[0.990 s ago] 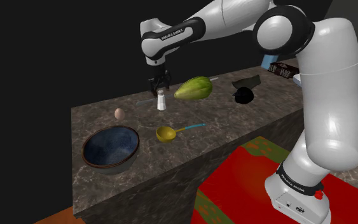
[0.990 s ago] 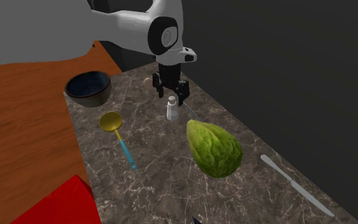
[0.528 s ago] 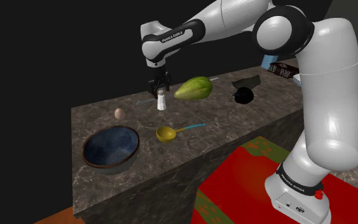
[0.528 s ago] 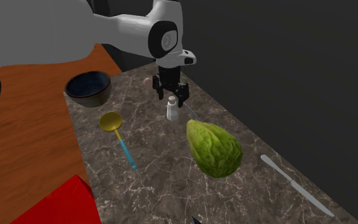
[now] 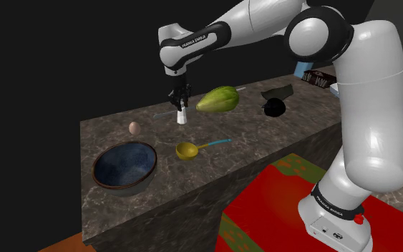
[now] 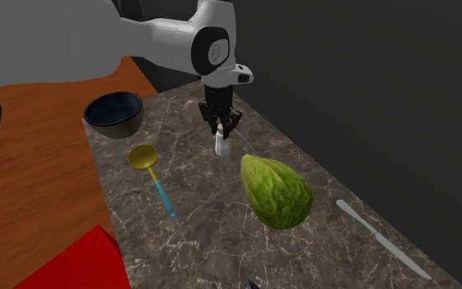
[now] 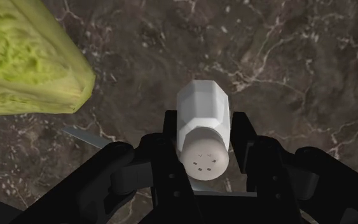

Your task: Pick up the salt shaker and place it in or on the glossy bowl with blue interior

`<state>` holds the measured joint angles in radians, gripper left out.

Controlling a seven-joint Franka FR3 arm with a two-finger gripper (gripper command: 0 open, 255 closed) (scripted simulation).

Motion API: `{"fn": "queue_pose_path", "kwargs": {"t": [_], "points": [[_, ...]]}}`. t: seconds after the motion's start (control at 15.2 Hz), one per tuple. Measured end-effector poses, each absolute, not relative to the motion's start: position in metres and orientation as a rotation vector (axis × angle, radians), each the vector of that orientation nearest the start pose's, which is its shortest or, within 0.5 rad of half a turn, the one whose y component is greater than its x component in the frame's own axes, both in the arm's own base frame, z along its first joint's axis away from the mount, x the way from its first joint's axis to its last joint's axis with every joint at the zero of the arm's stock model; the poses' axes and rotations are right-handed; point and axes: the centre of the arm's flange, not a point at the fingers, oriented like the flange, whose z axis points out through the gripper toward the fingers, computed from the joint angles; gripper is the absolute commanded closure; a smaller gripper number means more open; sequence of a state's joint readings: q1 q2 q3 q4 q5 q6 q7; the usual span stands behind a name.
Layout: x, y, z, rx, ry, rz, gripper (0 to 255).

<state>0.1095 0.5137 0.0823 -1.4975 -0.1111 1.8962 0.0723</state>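
A small white salt shaker (image 5: 182, 117) stands upright on the dark marble counter (image 5: 264, 136), just beside a green leafy vegetable. My black gripper (image 5: 180, 107) comes straight down onto it and is shut on its upper part. In the wrist view both fingers (image 7: 171, 130) press against the sides of the salt shaker (image 7: 201, 102), whose holed cap faces the camera. The second exterior view has the gripper (image 6: 221, 128) clasping the salt shaker (image 6: 221, 148) too. The glossy bowl (image 5: 124, 165) with a blue inside sits near the counter's front corner, at the shoulder view's left; the same bowl (image 6: 114, 113) appears in the second exterior view.
The green vegetable (image 5: 217, 99) lies close to the shaker. A yellow spoon (image 5: 189, 149) with a blue handle lies between shaker and bowl. An egg (image 5: 134, 127) rests behind the bowl. A knife (image 6: 381, 240) and a black object (image 5: 275, 107) lie farther along the counter.
The gripper came down a little over the shaker, and its fingers, apart before, have closed onto the shaker's top. The shaker still stands in the same spot.
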Motion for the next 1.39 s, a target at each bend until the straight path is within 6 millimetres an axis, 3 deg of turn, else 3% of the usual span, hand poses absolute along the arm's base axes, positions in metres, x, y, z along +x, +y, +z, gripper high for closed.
{"fn": "queue_pose_path", "kwargs": {"t": [0.33, 1.39], "points": [[0.675, 0.115, 0.369, -3.204, -0.245, 0.168, 255], [0.675, 0.114, 0.451, -3.204, -0.245, 0.167, 255]]}}
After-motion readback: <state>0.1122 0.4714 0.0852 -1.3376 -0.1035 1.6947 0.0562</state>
